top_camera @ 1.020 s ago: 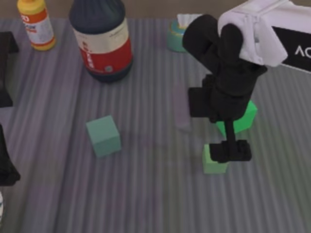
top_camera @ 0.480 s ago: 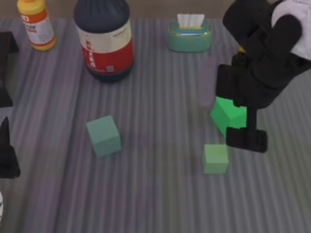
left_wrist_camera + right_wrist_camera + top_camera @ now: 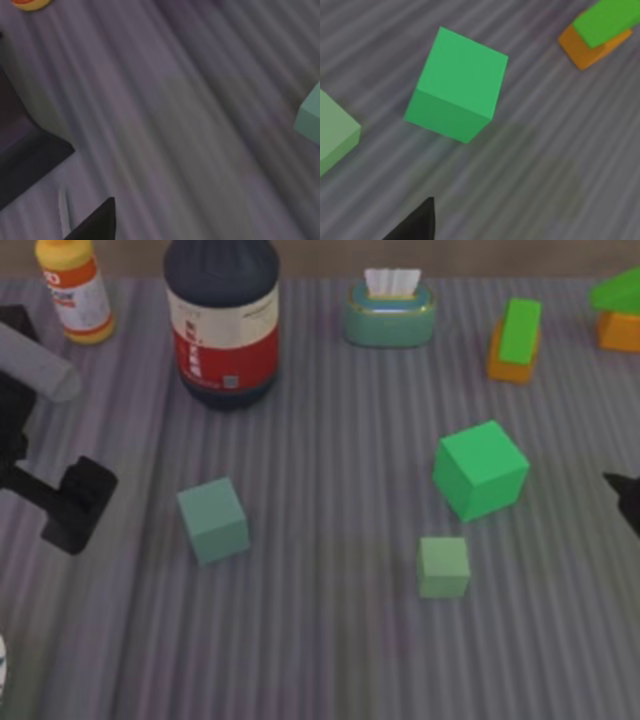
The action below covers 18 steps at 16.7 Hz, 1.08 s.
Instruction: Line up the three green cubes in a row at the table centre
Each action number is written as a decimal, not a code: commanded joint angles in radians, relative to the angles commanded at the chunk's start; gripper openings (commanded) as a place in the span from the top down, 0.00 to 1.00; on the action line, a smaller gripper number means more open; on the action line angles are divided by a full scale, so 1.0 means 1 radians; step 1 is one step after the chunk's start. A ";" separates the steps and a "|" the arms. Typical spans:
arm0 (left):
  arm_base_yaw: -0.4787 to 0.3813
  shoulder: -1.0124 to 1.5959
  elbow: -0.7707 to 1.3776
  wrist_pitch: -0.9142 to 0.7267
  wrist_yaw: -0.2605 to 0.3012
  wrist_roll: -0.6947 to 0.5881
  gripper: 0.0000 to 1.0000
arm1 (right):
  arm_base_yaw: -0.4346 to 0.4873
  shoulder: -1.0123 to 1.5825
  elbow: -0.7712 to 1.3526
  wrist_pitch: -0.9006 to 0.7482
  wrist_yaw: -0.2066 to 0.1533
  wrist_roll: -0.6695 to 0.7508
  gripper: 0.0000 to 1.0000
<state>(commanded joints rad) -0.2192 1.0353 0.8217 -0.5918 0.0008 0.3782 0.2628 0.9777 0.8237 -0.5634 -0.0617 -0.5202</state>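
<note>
Presently catalogued, items as they lie on the table [image 3: 330,660]:

Change, right gripper [image 3: 628,498]: a second ago it stood over the pale cube; half a second ago it was beside the bright cube; now only a dark tip shows at the top view's right edge. Whether it is wide or narrow cannot be told.
Change, left gripper [image 3: 72,505]: earlier just a dark sliver at the left edge; now it reaches in over the table's left side, near the teal cube but apart from it. Its spread cannot be told; it grips nothing visible.
Change, cubes: none of the three has shifted.
Bright green cube [image 3: 481,469]: largest, right of centre, turned at an angle to the stripes; seen close in the right wrist view.
Pale green cube [image 3: 443,566]: smallest, near the bright cube on its front-left side, a small gap between.
Teal-green cube [image 3: 213,519]: mid-sized, left of centre, well apart from the other two.
Row: not formed.
Dark bottle [image 3: 221,318]: red and cream label, print too small to read.
Yellow bottle [image 3: 73,288]: orange and white label, lettering illegible.
Tissue box [image 3: 391,312]: teal, far centre.
Green slab on orange block [image 3: 514,338]: far right.
Green wedge on orange block [image 3: 618,308]: far right corner.
</note>
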 joint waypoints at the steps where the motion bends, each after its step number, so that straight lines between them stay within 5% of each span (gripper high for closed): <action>1: -0.022 0.114 0.079 -0.061 0.001 0.037 0.00 | -0.033 -0.109 -0.087 0.057 0.000 0.052 0.00; 10: -0.180 0.860 0.667 -0.484 0.004 0.310 0.00 | -0.225 -0.827 -0.706 0.472 0.042 0.438 0.00; 18: -0.214 1.004 0.800 -0.562 0.001 0.367 0.00 | -0.253 -0.978 -0.824 0.563 0.062 0.520 0.00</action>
<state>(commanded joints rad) -0.4327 2.0390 1.6216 -1.1533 0.0017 0.7456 0.0100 0.0000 0.0000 0.0000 0.0000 0.0000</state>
